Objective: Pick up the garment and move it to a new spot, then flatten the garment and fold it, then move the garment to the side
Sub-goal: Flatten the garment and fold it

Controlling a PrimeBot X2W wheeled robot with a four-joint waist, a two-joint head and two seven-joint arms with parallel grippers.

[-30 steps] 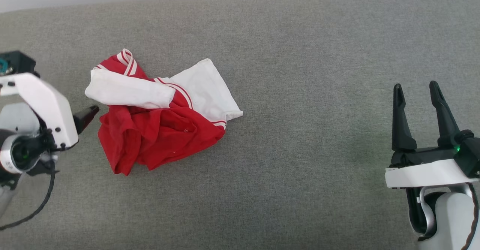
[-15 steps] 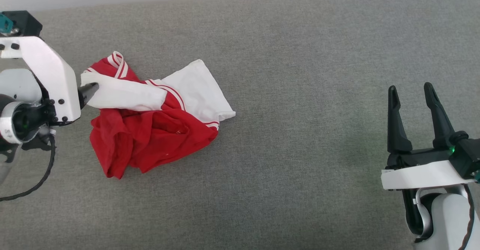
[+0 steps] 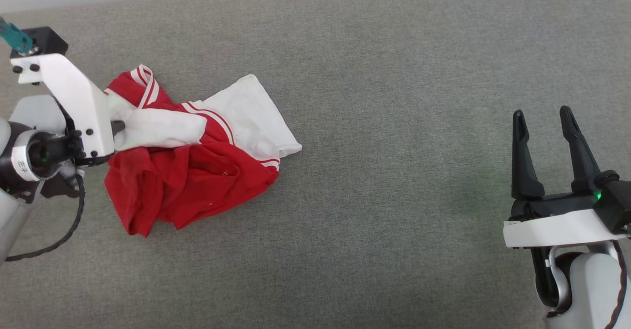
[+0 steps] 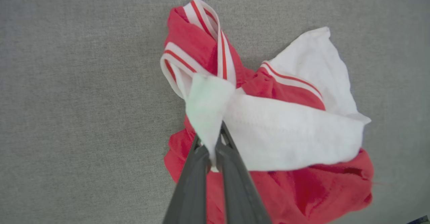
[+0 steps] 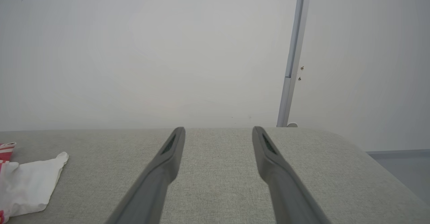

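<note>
Well, the garment (image 3: 187,181) lies crumpled on the grey bench (image 3: 394,97), towards my left. The left wrist view shows my left fingers (image 4: 189,187) pressed together on a fold of its white sleeve (image 4: 289,133) (the head view mostly hides that pinch behind the wrist bracket (image 3: 74,102)). My right fingers (image 3: 522,161) stand spread and empty, well apart from it; their own view catches a white corner of cloth at its left edge.

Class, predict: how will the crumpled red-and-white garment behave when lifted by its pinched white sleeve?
Probably floppy: the garment lies in soft crumpled folds, so it should drape and hang. Likely light, as thin cloth. With the left claw pinching only the white sleeve, it may unfurl unevenly.
</note>
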